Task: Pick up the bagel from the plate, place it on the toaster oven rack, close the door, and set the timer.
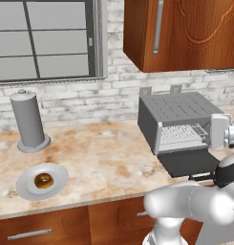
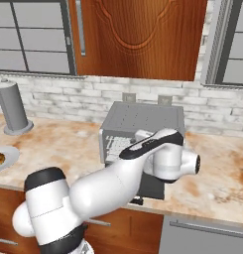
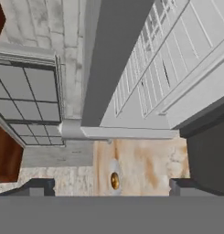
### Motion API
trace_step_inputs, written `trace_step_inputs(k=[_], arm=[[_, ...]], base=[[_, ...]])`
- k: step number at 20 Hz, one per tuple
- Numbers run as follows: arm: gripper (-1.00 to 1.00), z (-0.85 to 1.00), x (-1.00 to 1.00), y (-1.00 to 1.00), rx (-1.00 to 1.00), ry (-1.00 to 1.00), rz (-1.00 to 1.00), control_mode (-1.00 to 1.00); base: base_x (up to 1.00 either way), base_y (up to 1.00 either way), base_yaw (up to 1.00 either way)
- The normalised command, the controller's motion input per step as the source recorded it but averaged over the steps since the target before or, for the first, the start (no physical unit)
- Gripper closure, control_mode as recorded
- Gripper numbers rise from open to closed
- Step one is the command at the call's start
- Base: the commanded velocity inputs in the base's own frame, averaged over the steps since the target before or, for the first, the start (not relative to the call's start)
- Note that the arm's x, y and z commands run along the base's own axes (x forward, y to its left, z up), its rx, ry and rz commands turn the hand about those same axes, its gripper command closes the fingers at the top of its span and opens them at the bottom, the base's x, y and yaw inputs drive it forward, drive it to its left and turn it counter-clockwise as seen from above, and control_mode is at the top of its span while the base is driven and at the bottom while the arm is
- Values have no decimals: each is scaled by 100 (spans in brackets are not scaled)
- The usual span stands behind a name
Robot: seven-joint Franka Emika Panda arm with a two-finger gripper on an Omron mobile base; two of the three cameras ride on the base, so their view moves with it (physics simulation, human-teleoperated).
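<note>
Canister (image 1: 28, 122) tall grey, upper left of left base view, upright on marble counter (image 1: 104, 158). Just below it, lower left, plate (image 1: 42, 181) holding bagel (image 1: 43, 181), golden ring, dark hole, roughly centred on plate. Well apart to the right, toaster oven (image 1: 178, 119) at centre right, door (image 1: 195, 161) dropped open flat toward the front edge, toaster oven rack (image 1: 183, 135) visible inside cavity as silver wire grid. White arm rising lower right, hand at far right edge beside oven front. In hand view, rolled sideways: gripper (image 3: 111, 185) fingertips spread wide at bottom left and bottom right, pinching nothing; bagel small at bottom centre between them, far off; rack bars upper right. No brand, label or readable writing anywhere.
</note>
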Motion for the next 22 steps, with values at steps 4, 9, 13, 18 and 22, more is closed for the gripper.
trace_step_inputs(k=[4,9,13,18,22], arm=[[-100,-20,15,-16,18,5,-3,-100],[-100,-33,6,-12,19,5,-5,-100],[-100,-27,27,-11,21,8,-6,-100],[-100,-20,41,-15,21,13,-4,-100],[-100,-37,26,-9,18,16,-3,-100]], base=[[0,0,0],[0,0,0],[0,0,0],[0,0,0],[0,0,0]])
